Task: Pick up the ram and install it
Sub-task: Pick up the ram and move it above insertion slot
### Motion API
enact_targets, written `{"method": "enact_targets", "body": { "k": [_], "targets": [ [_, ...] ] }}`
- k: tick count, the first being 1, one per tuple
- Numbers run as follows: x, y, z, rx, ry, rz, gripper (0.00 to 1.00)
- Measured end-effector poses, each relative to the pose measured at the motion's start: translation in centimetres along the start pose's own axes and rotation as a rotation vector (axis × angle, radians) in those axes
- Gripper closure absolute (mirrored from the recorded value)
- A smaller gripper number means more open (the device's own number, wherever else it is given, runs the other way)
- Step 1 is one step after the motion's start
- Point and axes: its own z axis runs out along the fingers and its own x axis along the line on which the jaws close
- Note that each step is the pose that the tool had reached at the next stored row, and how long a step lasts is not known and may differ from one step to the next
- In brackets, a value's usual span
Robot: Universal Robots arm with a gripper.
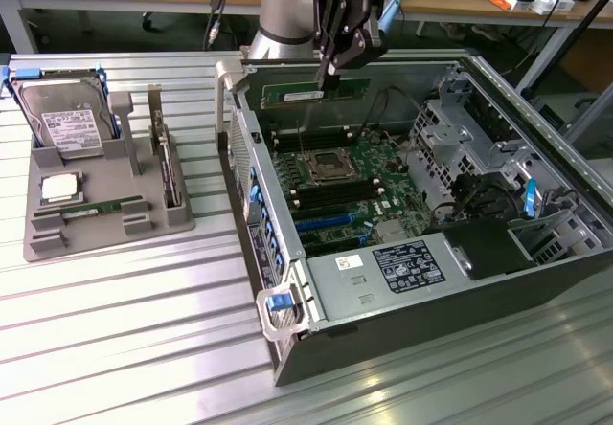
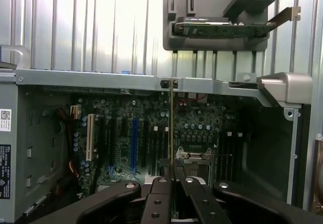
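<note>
The gripper hangs over the far edge of an open computer case that lies on its side on a ribbed metal table. Its claw is clamped together on the ram, a long thin green stick. The stick stands on edge with its long side level, pinched along its upper edge. It is in the air above the far side of the case's interior and is not seated in any slot. In the wrist view the ram shows edge-on as a thin line running out from between the black fingers of the gripper, with the motherboard spread beneath it. On the motherboard the square processor socket sits near the middle. Long black slots lie just beside it, toward the case's near edge, and a blue slot lies nearer that edge again. A grey power supply with a black label fills the case's near edge. A grey tray sits well apart from the case, toward the table's edge at the exterior view's left. A silver hard drive with a white label leans at the tray's far end. A square silver processor chip lies flat in front of the drive. A second green stick rests in a groove near the tray's near edge. A card stands upright along the tray's edge closest to the case.
</note>
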Motion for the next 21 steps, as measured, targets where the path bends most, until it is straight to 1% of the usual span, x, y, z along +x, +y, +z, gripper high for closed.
{"method": "enact_targets", "body": {
  "k": [8,17,19,21],
  "targets": [
    [0.1,-1.06,-0.05,-0.0001,0.0001,0.0,0.88],
    [0.1,-2.52,-0.12,0.0,0.0,0.0,0.88],
    [0.1,-2.67,-0.13,0.0,0.0,0.0,0.88],
    [0.2,-3.02,-0.14,0.0,0.0,0.0,0.88]
  ]
}}
